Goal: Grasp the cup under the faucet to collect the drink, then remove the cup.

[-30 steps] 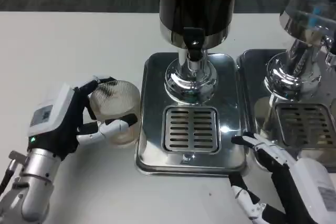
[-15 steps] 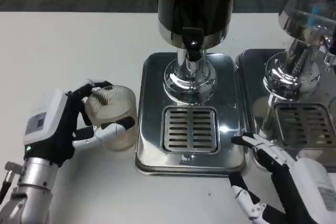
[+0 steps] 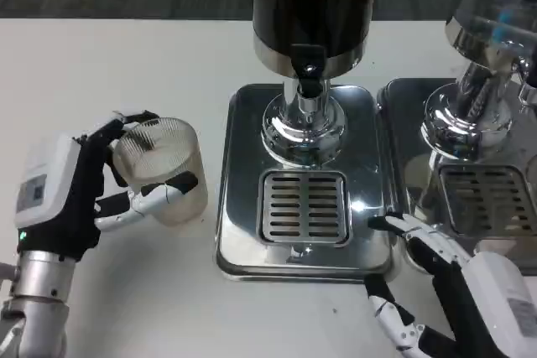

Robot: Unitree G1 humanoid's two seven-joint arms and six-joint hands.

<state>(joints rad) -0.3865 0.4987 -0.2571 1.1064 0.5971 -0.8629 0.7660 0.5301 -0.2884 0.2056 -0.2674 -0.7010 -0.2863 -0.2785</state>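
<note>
Cup (image 3: 158, 169): ribbed, clear, gripped by left hand (image 3: 71, 194) left of drip tray (image 3: 243, 232), off faucet (image 3: 309, 73). Right hand (image 3: 445, 278): fingers spread, idle. Risk: thin fingertip hold; cup may slip or tilt

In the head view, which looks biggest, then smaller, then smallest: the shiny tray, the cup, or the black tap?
1. The shiny tray looks biggest.
2. The cup, held in the left hand, comes next.
3. The black tap looks smallest.
</note>
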